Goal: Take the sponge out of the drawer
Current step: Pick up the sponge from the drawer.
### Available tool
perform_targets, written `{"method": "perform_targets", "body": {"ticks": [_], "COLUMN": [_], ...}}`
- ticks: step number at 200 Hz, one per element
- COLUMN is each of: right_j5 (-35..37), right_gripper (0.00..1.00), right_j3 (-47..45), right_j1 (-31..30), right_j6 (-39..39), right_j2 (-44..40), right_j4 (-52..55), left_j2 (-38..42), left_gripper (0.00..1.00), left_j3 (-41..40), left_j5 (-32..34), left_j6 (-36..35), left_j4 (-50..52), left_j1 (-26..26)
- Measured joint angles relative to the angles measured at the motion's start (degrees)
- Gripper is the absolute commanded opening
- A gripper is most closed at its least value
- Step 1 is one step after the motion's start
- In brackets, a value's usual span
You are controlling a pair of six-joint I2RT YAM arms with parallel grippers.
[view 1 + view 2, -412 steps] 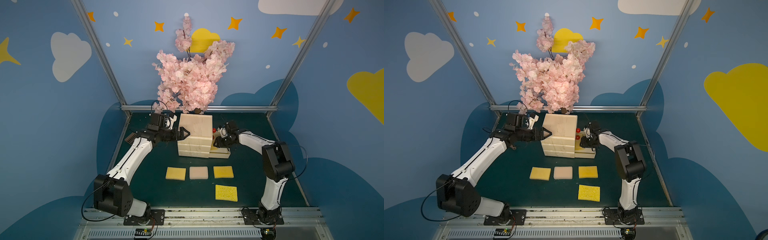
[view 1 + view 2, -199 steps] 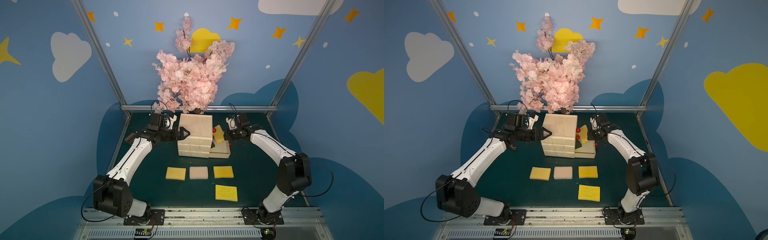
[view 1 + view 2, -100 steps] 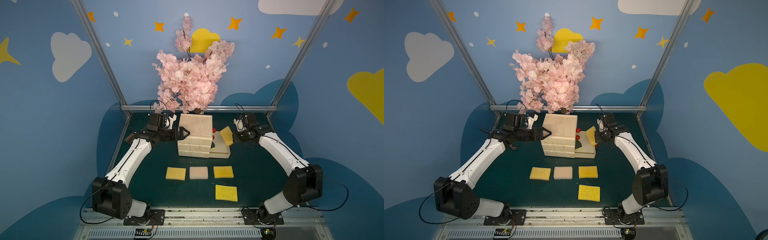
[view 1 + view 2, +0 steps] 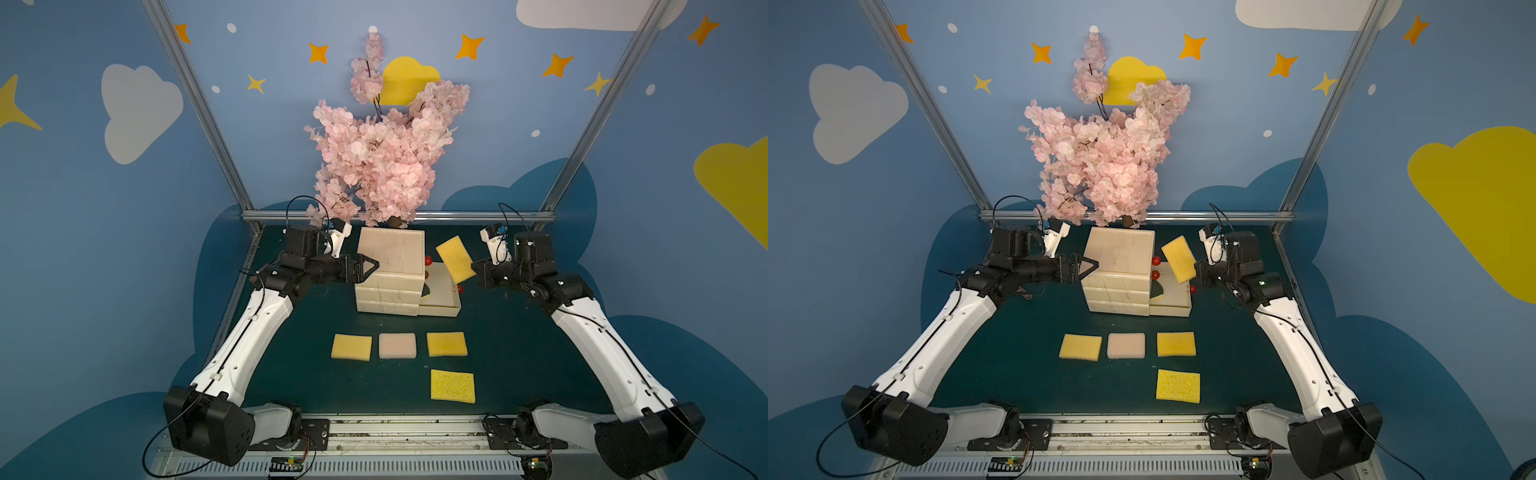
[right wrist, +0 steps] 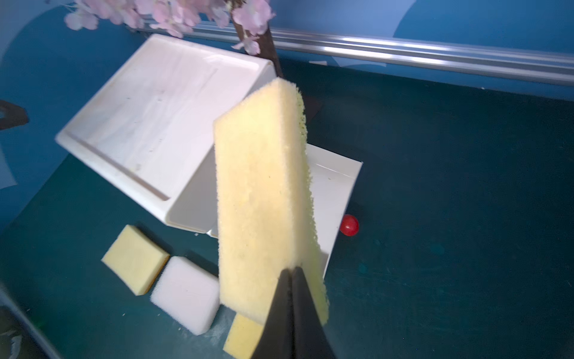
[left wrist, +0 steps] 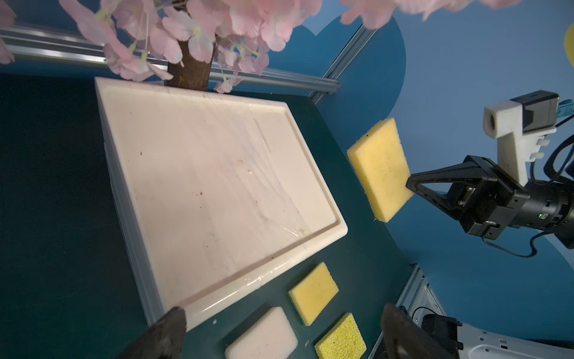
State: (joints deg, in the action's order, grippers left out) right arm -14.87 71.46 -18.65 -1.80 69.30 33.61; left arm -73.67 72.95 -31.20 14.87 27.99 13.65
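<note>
Yellow foam aloft: clamps the sponge [image 4: 455, 257] by a lower corner between the jaws of the right gripper [image 4: 474, 269], tilted above the pulled-out bottom drawer [image 4: 440, 310]. Holds the left gripper [image 4: 368, 271] with jaws wide apart at the cabinet [image 4: 390, 249] top edge.
</note>
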Motion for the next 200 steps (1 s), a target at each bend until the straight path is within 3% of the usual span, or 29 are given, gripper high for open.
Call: {"method": "perform_targets", "body": {"ticks": [62, 134, 149, 185, 200], "right_j5": [-18.9, -27.0, -27.6, -27.8, -27.8], "right_gripper": [0.00, 0.00, 0.00, 0.00, 0.00], "right_j3": [4.8, 11.6, 12.0, 14.1, 14.8], "right_j1": [-3.9, -9.0, -9.6, -10.9, -11.3], "right_j6": [5.7, 13.2, 14.0, 15.2, 15.6], "right_j2": [2.6, 9.7, 10.4, 12.1, 12.8], "right_j4": [3.1, 12.0, 12.9, 14.6, 14.7], "left_j2": [-0.5, -4.2, -4.8, -5.7, -6.0], "left_gripper": [0.93, 0.87, 0.79, 0.46, 0.19], "left_j3": [5.8, 7.2, 7.2, 7.1, 7.0], "left_j5": [-7.1, -12.8, -13.1, -14.4, -14.5], "left_j6": [-3.4, -6.6, -7.1, -6.8, -6.7], "left_j4": [4.2, 9.1, 9.4, 9.5, 9.5], "left_j1": [2.9, 7.7, 8.1, 8.3, 8.3]}}
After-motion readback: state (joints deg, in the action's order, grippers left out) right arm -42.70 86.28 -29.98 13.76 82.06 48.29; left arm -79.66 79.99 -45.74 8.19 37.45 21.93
